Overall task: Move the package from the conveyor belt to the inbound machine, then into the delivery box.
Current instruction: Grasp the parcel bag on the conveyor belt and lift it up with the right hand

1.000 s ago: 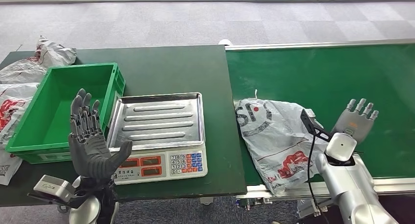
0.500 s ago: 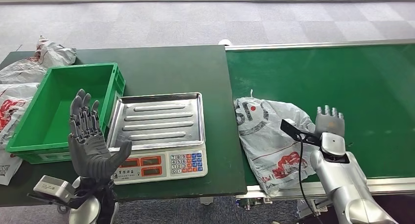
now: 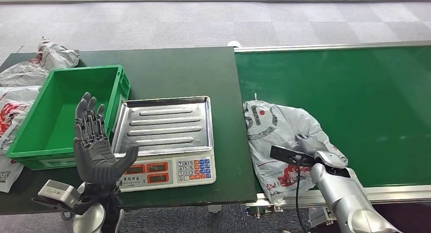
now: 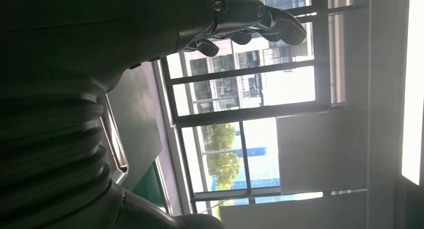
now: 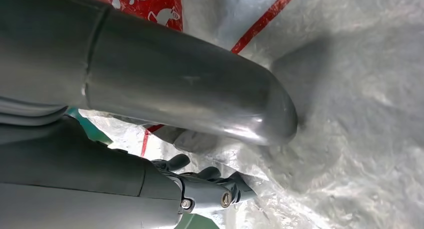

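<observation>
Hands first: the left hand [image 3: 94, 146] stands upright at the near left, fingers apart and holding nothing, in front of the weighing scale [image 3: 165, 141] on the dark desk [image 3: 178, 73]. At the near right, the right hand [image 3: 310, 145] presses down on the grey plastic package [image 3: 277, 134] on the green conveyor belt [image 3: 356, 90]; whether its fingers grip the film I cannot tell. Farther left sits the green crate [image 3: 30, 146].

Package [image 3: 282, 141]: grey-white plastic, red and dark grey print. Conveyor belt [image 3: 356, 95]: green, silver edge. Crate [image 3: 61, 116], left of frame: bright green. Scale [image 3: 162, 141]: silver tray, white panel, red displays, blue keys. Table [image 3: 173, 70]: dark green. Floor: grey.
</observation>
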